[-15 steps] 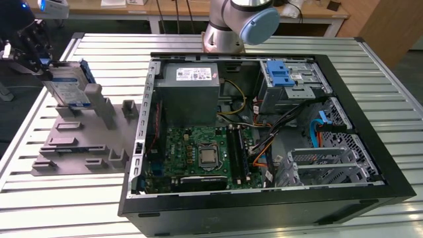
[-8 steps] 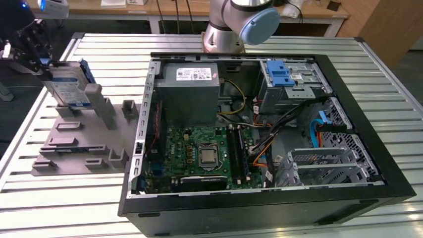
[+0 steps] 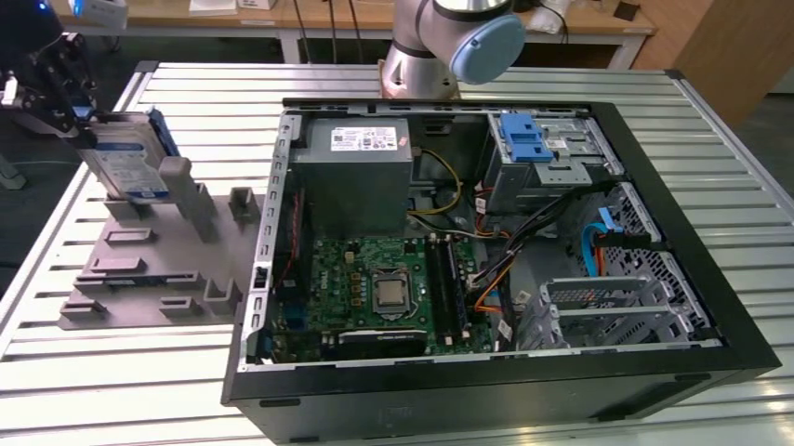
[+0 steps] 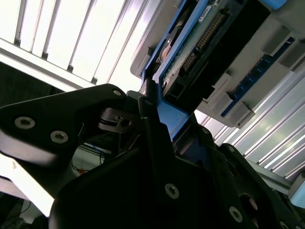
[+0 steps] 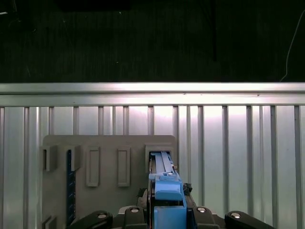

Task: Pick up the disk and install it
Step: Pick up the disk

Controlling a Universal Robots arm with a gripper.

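The disk (image 3: pixel 128 158) is a silver drive with a blue-and-white label and blue rails. It stands on edge, slightly tilted, at the far end of the grey holder (image 3: pixel 149 274) at the exterior view's left. My black gripper (image 3: pixel 85 119) reaches it from above and is shut on its upper end. In the first wrist view the disk (image 5: pixel 164 183) shows edge-on between the fingers, with its lower end at a slot of the holder (image 5: pixel 107 148). The second wrist view shows a blue rail (image 4: pixel 167 114) clamped between the black fingers (image 4: pixel 147 119).
An open computer case (image 3: pixel 694 279) lies on the slatted metal table (image 3: pixel 125 372), to the right of the holder. Inside are a grey power supply (image 3: pixel 360 163), a motherboard (image 3: pixel 378 288), cables and a silver cage with a blue latch (image 3: pixel 527 139). The arm's base (image 3: pixel 434 46) stands behind the case.
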